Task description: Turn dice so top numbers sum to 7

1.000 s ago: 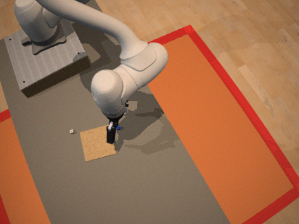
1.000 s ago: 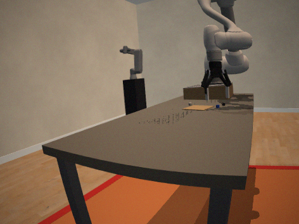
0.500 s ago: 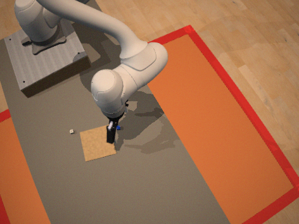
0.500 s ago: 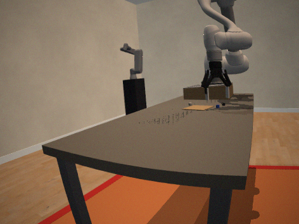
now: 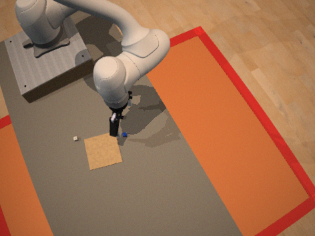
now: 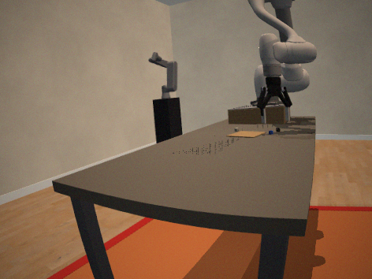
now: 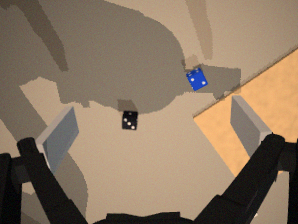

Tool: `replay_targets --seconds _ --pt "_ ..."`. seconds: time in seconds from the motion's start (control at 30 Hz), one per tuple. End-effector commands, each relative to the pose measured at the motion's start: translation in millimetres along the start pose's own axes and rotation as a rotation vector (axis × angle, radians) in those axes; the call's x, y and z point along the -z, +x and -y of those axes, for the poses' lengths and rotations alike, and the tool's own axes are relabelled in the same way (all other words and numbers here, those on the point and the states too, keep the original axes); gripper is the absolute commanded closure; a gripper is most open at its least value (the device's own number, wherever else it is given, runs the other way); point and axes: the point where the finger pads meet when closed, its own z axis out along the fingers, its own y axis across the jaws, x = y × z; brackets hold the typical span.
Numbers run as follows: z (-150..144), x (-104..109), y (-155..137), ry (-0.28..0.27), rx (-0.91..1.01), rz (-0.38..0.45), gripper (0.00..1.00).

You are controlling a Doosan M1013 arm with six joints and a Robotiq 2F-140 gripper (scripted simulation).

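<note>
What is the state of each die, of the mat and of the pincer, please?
Black die: off the mat, three up
Blue die: off the mat, two up
White die: off the mat, number unclear
Tan mat: flat
Pincer: open

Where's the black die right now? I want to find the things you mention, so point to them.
In the wrist view, the black die (image 6: 278, 129) (image 7: 129, 120) sits off the mat (image 5: 103, 151) (image 6: 246, 134) (image 7: 267, 95), left of the blue die (image 5: 125, 135) (image 6: 270, 132) (image 7: 197, 79) and lower in the picture.
</note>
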Motion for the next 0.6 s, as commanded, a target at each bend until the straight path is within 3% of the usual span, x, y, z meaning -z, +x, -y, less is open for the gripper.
replay_targets --seconds 0.0,0.57 --pt "12.8 0.4 -7.0 0.000 0.000 0.000 0.00" --pt "20.7 0.3 -11.5 0.000 0.000 0.000 0.00"
